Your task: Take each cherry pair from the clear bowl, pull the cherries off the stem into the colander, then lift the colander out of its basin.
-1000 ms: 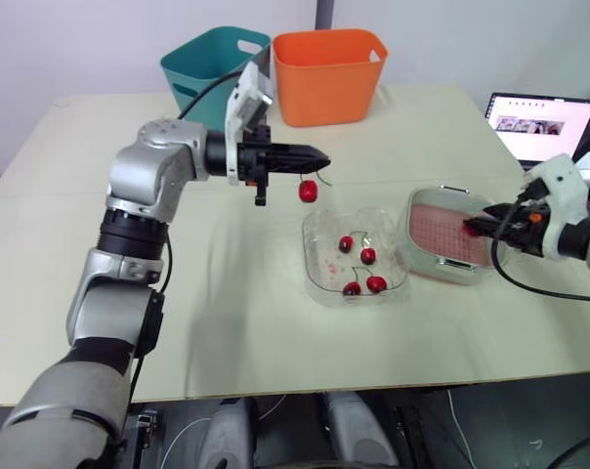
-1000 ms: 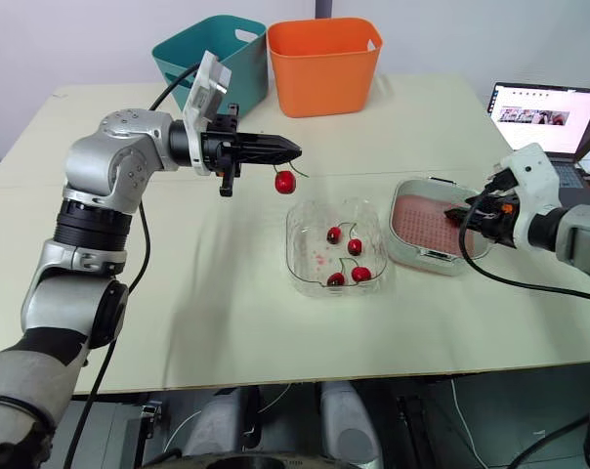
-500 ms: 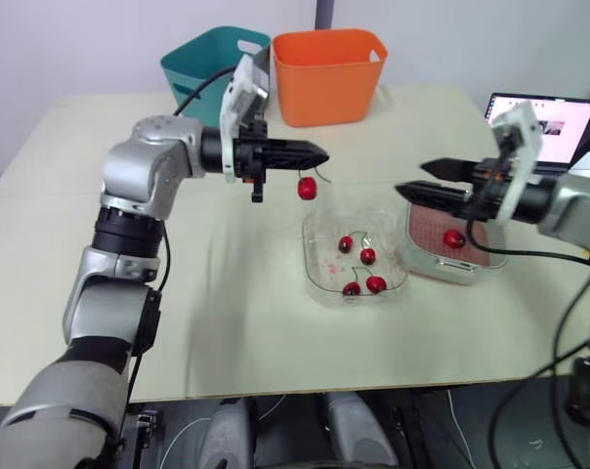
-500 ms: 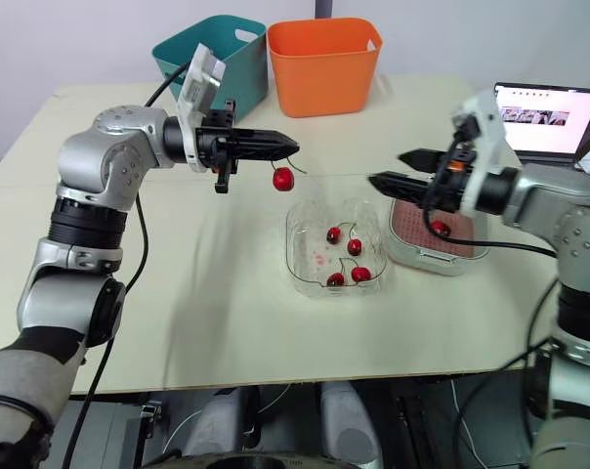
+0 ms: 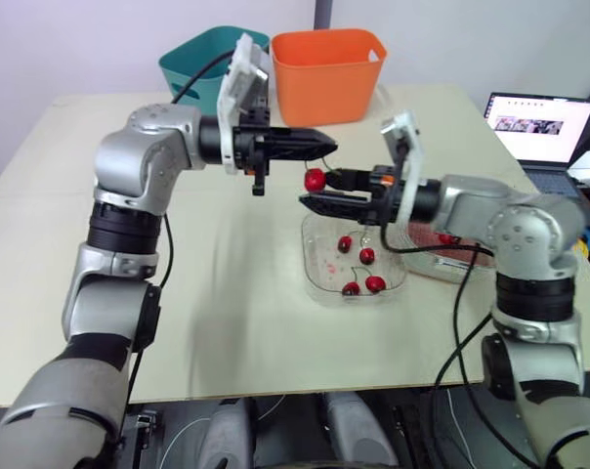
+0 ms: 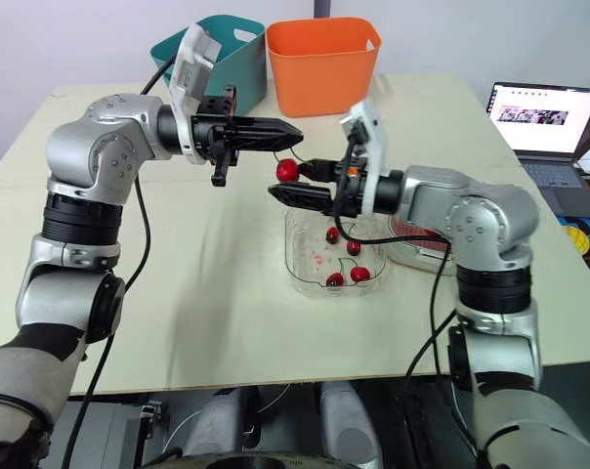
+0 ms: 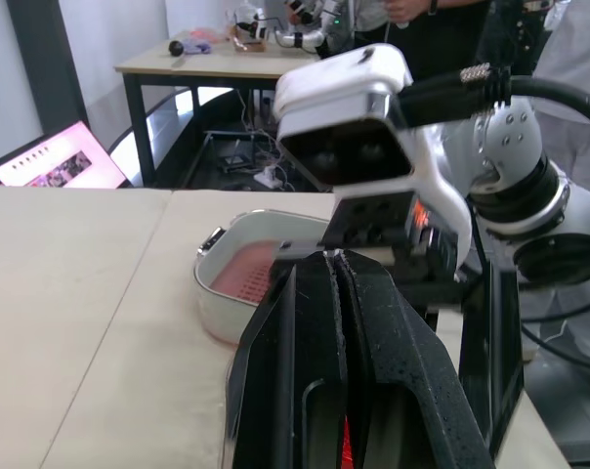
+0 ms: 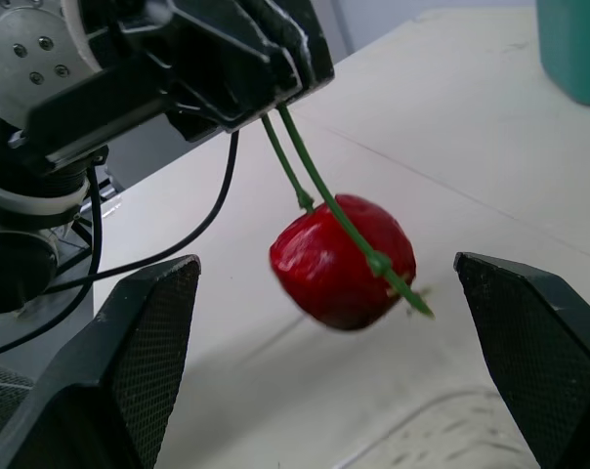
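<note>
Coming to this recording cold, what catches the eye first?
A red cherry dangles by its green stem from the shut left gripper, in mid-air by the clear bowl. The right gripper reaches in with its jaws open on either side of it. Below, four more cherries lie in that bowl.

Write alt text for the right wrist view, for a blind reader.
A red cherry hangs on a green stem pinched in the left gripper. The right gripper is open, one finger on either side of the cherry, not touching it. Behind lie the beige table and a corner of a teal bin.
</note>
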{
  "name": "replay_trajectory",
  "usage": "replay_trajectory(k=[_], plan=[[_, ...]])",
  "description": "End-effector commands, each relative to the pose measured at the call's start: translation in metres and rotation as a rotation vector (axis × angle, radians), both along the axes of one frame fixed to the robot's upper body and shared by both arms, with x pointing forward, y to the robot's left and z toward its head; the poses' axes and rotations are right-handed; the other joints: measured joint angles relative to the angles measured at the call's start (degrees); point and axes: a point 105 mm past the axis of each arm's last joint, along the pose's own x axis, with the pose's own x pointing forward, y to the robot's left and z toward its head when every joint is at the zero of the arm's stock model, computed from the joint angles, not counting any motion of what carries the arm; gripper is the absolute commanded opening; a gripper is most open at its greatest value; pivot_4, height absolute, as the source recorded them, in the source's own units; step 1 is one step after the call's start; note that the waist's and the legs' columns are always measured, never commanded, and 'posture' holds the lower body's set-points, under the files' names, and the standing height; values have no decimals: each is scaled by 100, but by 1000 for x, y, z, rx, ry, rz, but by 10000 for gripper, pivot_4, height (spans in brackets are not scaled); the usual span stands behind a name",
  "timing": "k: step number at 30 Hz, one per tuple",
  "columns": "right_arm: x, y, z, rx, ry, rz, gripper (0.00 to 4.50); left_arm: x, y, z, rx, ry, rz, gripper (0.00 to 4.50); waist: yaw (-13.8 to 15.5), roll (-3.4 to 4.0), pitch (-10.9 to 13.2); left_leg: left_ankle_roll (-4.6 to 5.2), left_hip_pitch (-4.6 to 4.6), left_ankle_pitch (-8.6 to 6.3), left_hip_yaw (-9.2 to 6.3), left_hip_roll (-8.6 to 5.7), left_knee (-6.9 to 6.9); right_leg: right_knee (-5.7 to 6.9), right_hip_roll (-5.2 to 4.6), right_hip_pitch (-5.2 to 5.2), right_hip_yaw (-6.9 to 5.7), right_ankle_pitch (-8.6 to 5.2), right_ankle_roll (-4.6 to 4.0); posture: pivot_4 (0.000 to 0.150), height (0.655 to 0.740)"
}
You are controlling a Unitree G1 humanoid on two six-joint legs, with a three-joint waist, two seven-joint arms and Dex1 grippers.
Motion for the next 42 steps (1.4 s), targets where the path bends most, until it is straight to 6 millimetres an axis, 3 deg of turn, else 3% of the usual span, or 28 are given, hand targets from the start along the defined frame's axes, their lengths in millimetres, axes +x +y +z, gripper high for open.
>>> replay_trajectory(k=[1,10,13,19,21,35,42], plan=[[0,5,16,25,-66,11,44115,-6,1,11,-23,-38,-10,0,8,0,0,0,-2,0,0,-1,1,-1,-1,0,0,0,1,1500,7400],[4,12,15,44,-65,11,42648,-8,-2,7,-22,-26,-16,0,-1,0,0,0,-2,0,0,-1,2,-1,-1,0,0,1,2,1500,7400],[3,13,15,46,-62,13,35243,-8,-2,6,-23,-25,-15,0,-1,0,0,0,-1,0,0,-1,2,0,-1,0,0,2,2,1500,7400],[2,13,15,48,-64,10,13906,-6,-2,5,-19,-24,-8,0,0,0,0,0,-1,0,0,-1,2,-1,-1,0,0,2,3,1500,7400],[1,13,14,44,-66,8,10423,-5,-1,4,-17,-27,-3,0,0,0,0,0,-1,0,0,-1,2,-1,-1,0,0,2,3,1500,7400],[-16,6,-28,-86,10,19,10084,7,3,15,-32,-75,43,0,2,0,0,0,-2,0,0,-1,1,-2,-1,0,-1,0,1,1500,7400],[-19,-5,-28,-95,6,-10,10084,6,3,10,-23,-66,39,0,2,0,0,0,-1,0,0,-1,2,-1,-1,0,0,-5,-7,1500,7400]])
